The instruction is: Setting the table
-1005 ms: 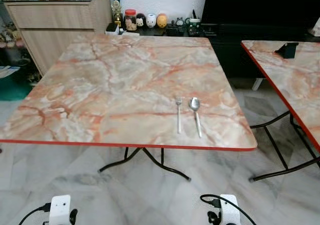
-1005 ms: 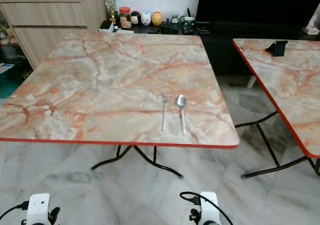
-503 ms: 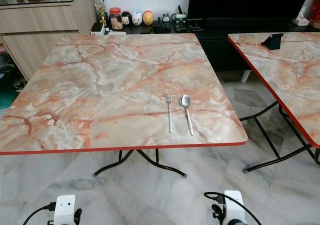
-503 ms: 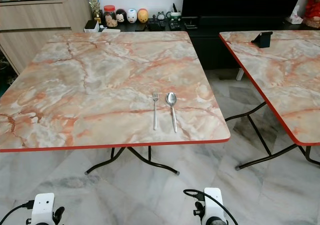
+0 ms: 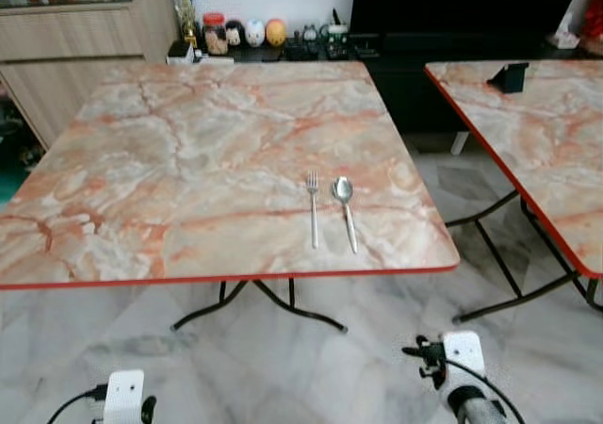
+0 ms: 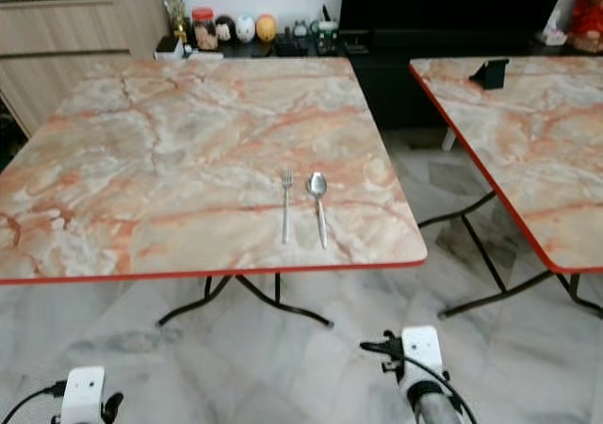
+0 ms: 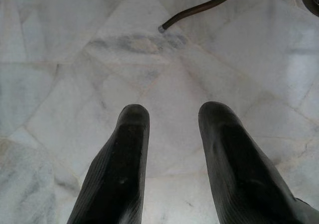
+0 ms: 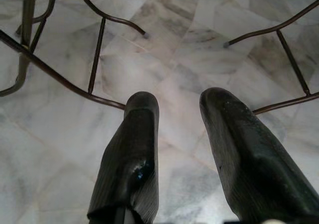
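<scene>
Left eye view: fork [image 5: 313, 209] and spoon [image 5: 345, 211] laid side by side near table [image 5: 188, 160] front edge | no plate yet | left pincer [image 7: 172, 134], right pincer [image 8: 179, 129] open, empty, I judge setting partly done

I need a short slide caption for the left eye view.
Fork and spoon lying side by side near the marble table's front edge.

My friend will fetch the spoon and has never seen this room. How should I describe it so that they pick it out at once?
Go to the marble-patterned table with the red edge, the one in front of the wooden cabinet. Near its front right corner lie two silver utensils side by side. The spoon is the right-hand one, with a rounded bowl where the fork has tines.
</scene>
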Robot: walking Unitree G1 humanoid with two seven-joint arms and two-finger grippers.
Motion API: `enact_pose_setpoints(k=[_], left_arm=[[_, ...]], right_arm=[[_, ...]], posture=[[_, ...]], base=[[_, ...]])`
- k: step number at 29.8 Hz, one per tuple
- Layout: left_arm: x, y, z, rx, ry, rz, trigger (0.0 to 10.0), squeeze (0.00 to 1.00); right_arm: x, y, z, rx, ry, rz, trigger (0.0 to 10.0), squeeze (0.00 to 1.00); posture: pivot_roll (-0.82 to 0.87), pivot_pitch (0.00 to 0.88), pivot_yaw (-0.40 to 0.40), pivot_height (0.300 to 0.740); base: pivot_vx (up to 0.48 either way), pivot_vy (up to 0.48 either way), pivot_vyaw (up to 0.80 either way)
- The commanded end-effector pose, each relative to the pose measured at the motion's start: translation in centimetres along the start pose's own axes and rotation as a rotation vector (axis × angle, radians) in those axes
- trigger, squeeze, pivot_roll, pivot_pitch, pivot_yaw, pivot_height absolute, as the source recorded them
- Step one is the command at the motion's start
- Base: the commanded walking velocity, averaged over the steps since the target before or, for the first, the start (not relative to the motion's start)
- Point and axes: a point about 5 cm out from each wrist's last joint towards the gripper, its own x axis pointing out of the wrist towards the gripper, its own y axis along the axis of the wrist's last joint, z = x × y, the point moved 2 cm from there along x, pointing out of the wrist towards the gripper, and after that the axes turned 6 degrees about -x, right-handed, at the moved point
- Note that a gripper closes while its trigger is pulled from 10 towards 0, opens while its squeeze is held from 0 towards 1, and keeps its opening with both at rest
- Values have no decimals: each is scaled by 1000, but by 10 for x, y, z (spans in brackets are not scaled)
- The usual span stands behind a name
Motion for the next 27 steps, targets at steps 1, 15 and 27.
enact_pose_setpoints(k=[1, 15, 27], left_arm=[[-3, -9, -1, 12, 7, -28, 10000, 0], [-4, -13, -4, 14, 16, -36, 10000, 0], [0, 0, -2, 1, 24, 9, 10000, 0]], right_arm=[[-1, 7, 8, 5, -30, 36, 10000, 0], [-14, 81, 22, -33, -112, 296, 10000, 0], [28, 154, -8, 4, -7, 421, 10000, 0]], posture=[[-25, 0, -11, 724], [-42, 0, -10, 724], [-20, 0, -9, 724]], base=[[0, 0, 0], [0, 0, 0], [0, 0, 0]])
